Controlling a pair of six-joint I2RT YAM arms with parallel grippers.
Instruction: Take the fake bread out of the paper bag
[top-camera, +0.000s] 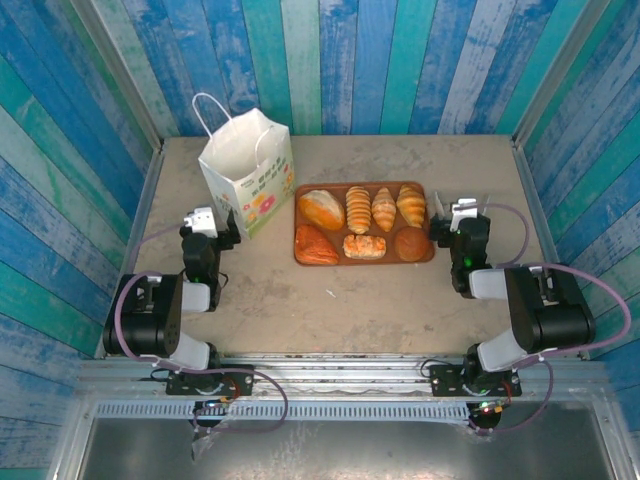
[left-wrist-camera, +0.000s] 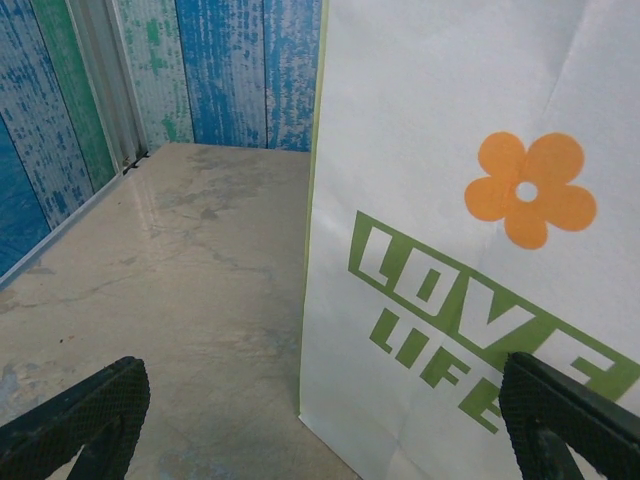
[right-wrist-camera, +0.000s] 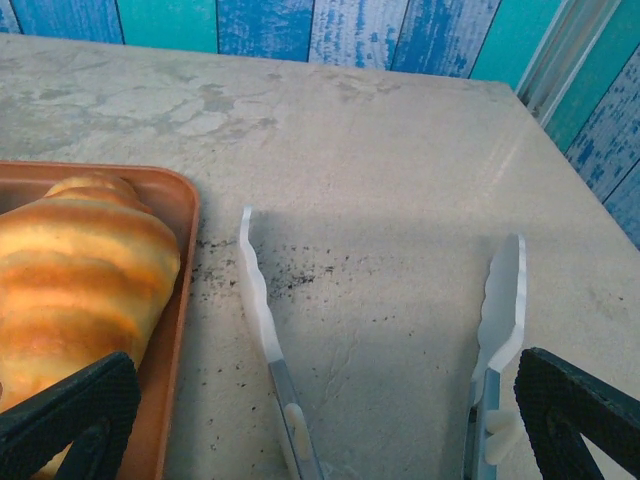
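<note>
Fake bread (top-camera: 365, 228): 7 pcs are seen laid on tray (top-camera: 340, 263), mid-table, most w/ long axis front-to-back. None can be made out in paper bag (top-camera: 245, 180), tho its inside isn't fully seen. Bag is stood upright just left of tray, mouth up. Left gripper (top-camera: 222, 230) is spread wide, empty, w/ bag's printed side close ahead, so it's judged the nearer arm for any reach-in. Right gripper (top-camera: 447, 228) is likewise wide, empty, at tray's right edge, w/ tongs (right-wrist-camera: 270, 340) lying ahead.
</note>
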